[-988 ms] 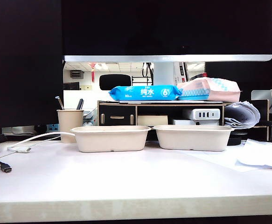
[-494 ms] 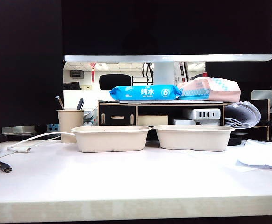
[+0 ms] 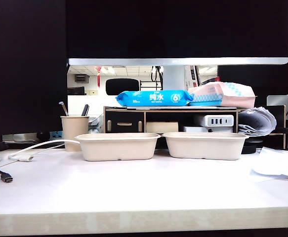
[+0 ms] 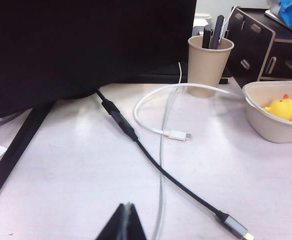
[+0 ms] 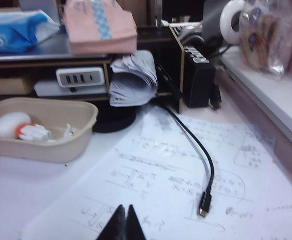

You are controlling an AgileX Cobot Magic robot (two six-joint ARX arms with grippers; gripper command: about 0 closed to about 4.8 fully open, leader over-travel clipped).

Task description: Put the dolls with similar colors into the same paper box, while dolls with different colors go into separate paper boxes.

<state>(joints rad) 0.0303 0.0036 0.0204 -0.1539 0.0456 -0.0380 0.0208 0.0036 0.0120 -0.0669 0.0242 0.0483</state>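
Apparently the sorting looks finished: 2 yellow ducks (image 4: 286,108) sit in the left paper box (image 3: 117,146), mid-frame, while the white bird (image 5: 11,124) and a small white doll (image 5: 39,133) share the right paper box (image 3: 204,144). Left gripper (image 4: 127,220) and right gripper (image 5: 124,220) hover at the table's near edge, jaws together, empty.

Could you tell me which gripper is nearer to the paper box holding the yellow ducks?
Left. The left gripper, shut, sits short of that paper box; the right gripper, shut, faces the other box.
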